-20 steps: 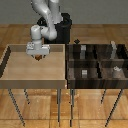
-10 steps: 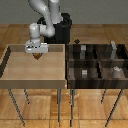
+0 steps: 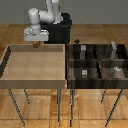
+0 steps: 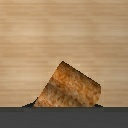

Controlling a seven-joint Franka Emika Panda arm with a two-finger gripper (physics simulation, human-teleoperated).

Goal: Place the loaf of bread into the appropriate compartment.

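Note:
The loaf of bread (image 3: 36, 45) is a tiny orange-brown block between the tips of my gripper (image 3: 36, 44), over the far edge of the light tan tray (image 3: 10, 75) at the exterior view's left. The gripper is shut on it and holds it off the tray floor. In the wrist view the loaf (image 4: 67, 87) shows close up and tilted against the tan floor; the fingers show dark at the bottom there. The dark divided bin (image 3: 97, 62) with striped wood walls stands at the exterior view's right, well apart from the gripper.
Small grey blocks sit in the bin's cells, one in a far cell (image 3: 84, 48) and one in a near cell (image 3: 84, 73). The robot's black base (image 3: 62, 30) stands behind the tray. Both containers rest on thin-legged stands over a wood floor.
The gripper has risen from the tan tray's floor with the loaf of bread in it, and drifted slightly toward the exterior view's left.

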